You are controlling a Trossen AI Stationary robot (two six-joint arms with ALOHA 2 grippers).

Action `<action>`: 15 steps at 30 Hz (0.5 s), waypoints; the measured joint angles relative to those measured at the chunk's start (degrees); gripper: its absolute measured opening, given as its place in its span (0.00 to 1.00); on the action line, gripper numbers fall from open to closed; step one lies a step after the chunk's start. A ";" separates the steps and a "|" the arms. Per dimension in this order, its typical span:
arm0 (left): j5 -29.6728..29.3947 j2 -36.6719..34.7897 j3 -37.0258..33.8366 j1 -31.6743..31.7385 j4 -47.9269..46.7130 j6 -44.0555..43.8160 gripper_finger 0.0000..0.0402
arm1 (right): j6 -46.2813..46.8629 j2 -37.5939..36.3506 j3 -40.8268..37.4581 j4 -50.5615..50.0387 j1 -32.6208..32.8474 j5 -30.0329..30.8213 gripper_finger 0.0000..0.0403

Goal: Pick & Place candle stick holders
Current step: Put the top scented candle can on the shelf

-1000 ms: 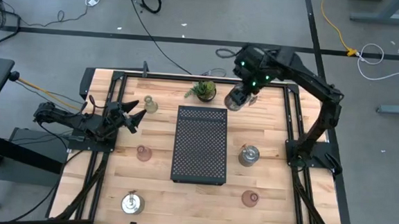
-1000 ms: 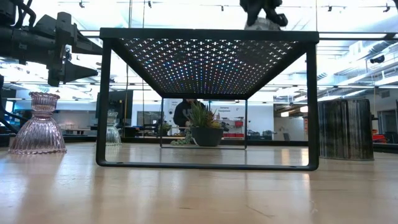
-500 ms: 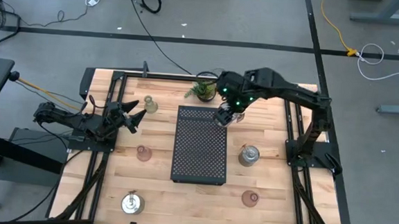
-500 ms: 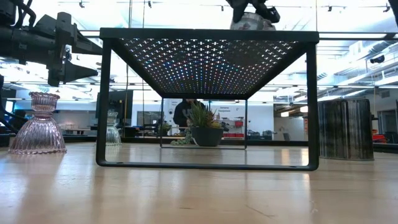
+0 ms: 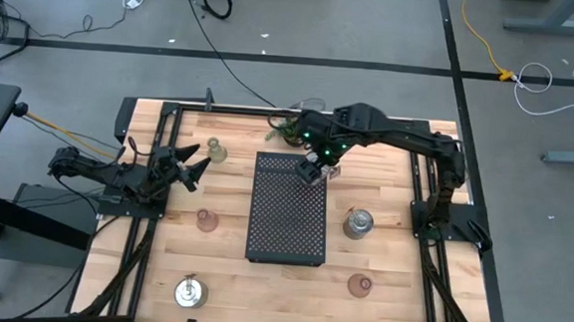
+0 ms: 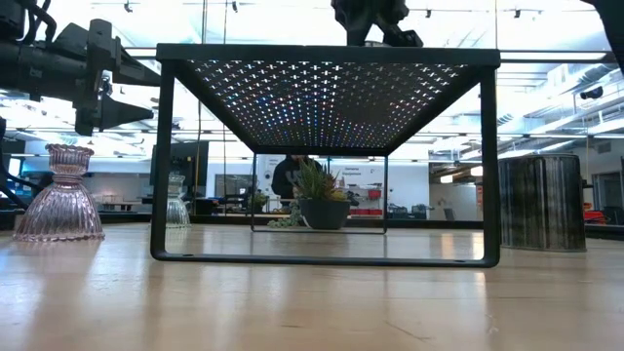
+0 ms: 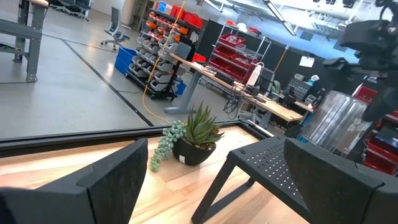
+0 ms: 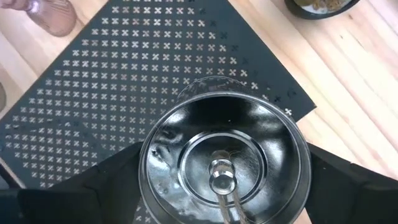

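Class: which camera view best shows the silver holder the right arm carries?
The right wrist view: the silver holder fills it, above the black tray. High view shows a speck; low view shows little; left wrist view its side.

occluded: potted plant [image 5: 287,129] | by: right arm [image 5: 398,138] | extent: partly

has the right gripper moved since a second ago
Yes. The right gripper, closed around a shiny silver metal candle stick holder, has moved left, from beside the small green potted plant to over the black perforated tray's far corner.

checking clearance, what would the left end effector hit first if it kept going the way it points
Probably the black perforated tray, dead ahead between its open fingers; the potted plant sits a bit aside. Depth is hard to judge.
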 joint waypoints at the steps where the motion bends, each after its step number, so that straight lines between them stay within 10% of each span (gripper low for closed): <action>1: -0.01 0.00 0.00 0.00 0.00 -0.02 0.94 | -0.18 0.07 0.00 0.11 -0.09 0.01 0.85; 15: 0.00 -0.01 0.00 0.01 -0.04 -0.02 0.94 | -1.39 0.15 -1.13 0.69 -0.20 -0.19 0.88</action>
